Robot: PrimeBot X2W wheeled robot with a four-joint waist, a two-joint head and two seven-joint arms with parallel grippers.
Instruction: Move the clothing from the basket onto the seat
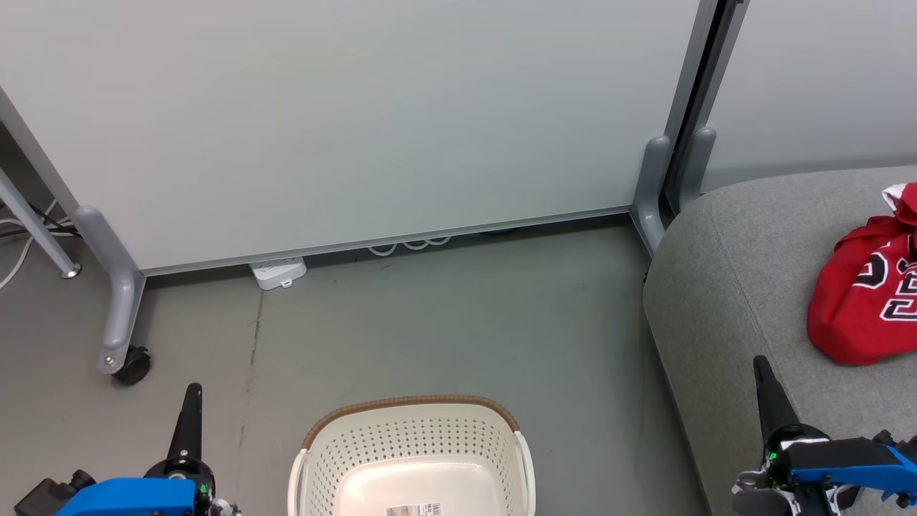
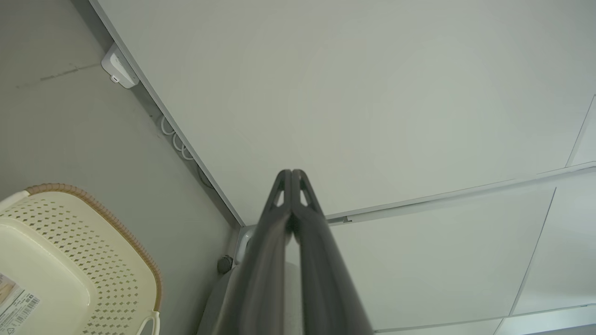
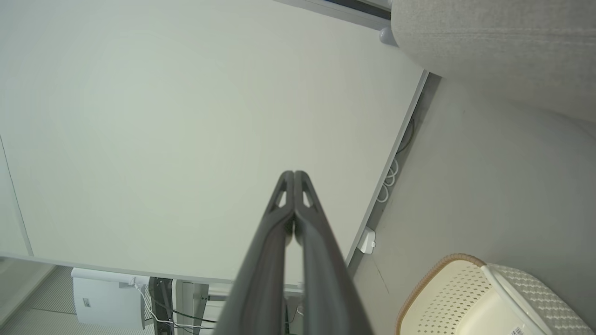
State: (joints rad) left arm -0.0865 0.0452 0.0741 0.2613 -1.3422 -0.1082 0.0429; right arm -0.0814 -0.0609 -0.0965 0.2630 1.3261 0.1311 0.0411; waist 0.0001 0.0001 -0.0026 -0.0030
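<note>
Lying on seat (image 1: 738,287): one red clothing (image 1: 863,301) bundle, right edge of frame.
Basket (image 1: 412,403): one, bottom centre, on the floor (image 1: 444,322).
Left gripper (image 1: 193,390): one, lower left, fingers pressed together, holding nothing.
Right gripper (image 1: 760,364): one, lower right, fingers pressed together, holding nothing.

Showing large black-and-white numerals (image 1: 880,278) on the red clothing (image 1: 849,322), crumpled and cut off by folds, so not reading as any sure number. Carrying a barcode sticker (image 1: 414,509) inside the basket (image 1: 410,430), printed too small for reading.
</note>
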